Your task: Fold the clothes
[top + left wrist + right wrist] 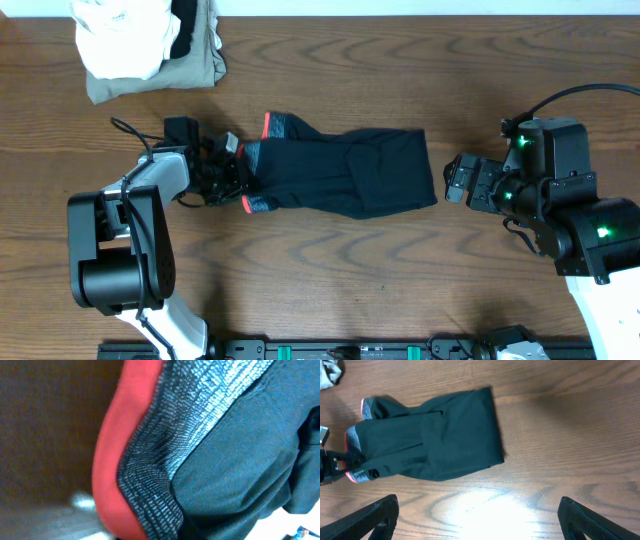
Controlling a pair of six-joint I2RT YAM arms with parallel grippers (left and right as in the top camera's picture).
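Well apart from the clothes, white cloth tops khaki garment.

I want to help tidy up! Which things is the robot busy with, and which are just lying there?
In the job:
black garment
its red-edged waistband
left gripper, at that waistband
right gripper, open, off the garment's other end

Just lying about:
white folded cloth
khaki-olive folded garment, touching it

Place: robot laboratory workstation.
Evidence: black left arm and right arm with cables, flanking a wood-grain worktop.
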